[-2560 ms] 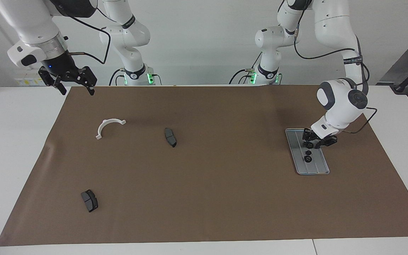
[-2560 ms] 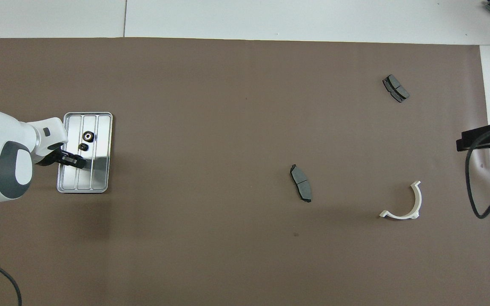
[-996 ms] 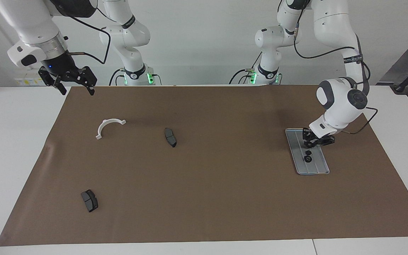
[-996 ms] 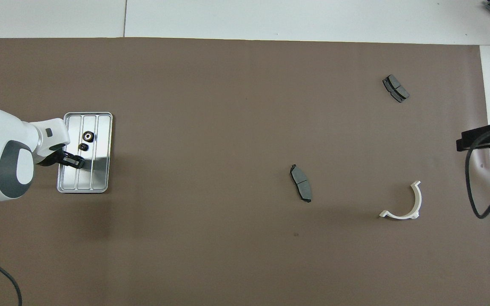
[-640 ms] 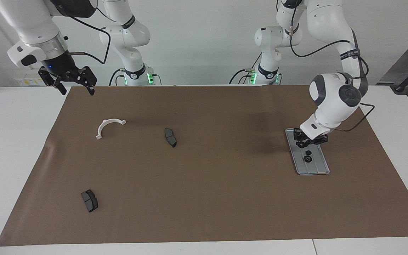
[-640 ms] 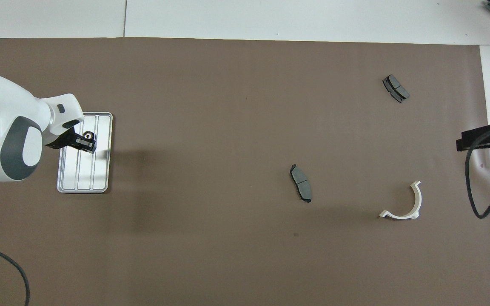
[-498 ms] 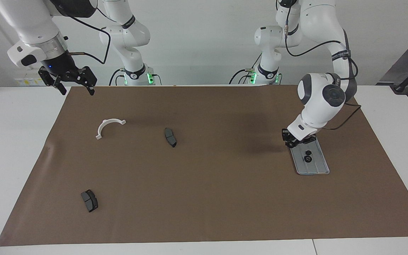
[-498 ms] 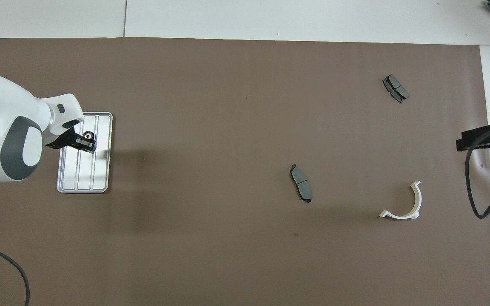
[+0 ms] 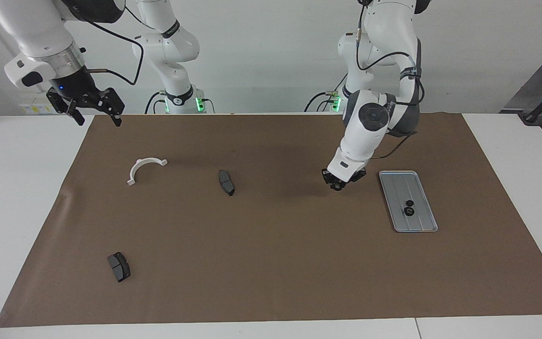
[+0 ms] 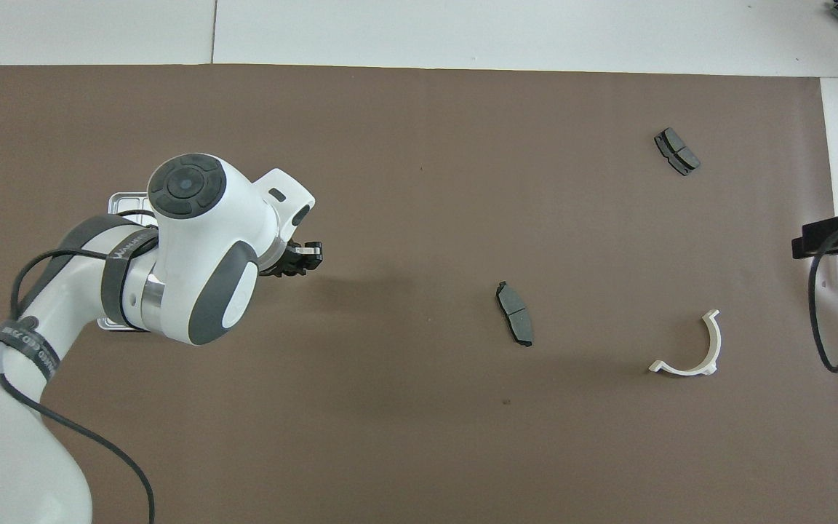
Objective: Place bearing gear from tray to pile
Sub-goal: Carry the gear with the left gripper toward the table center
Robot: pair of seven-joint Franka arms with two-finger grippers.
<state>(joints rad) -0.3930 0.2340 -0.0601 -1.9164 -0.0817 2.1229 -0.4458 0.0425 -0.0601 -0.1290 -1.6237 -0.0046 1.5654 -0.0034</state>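
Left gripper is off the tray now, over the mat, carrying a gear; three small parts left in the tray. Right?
Not quite: the facing view shows two small dark parts left in the tray, not three. The rest holds: the left gripper is off the tray, over the brown mat, shut on a small dark gear.

Our left gripper [image 9: 337, 184] hangs low, arm bent steeply down, fingers pinched nearly closed. Our right gripper [image 9: 93, 107] waits raised at the table's edge, fingers spread wide.
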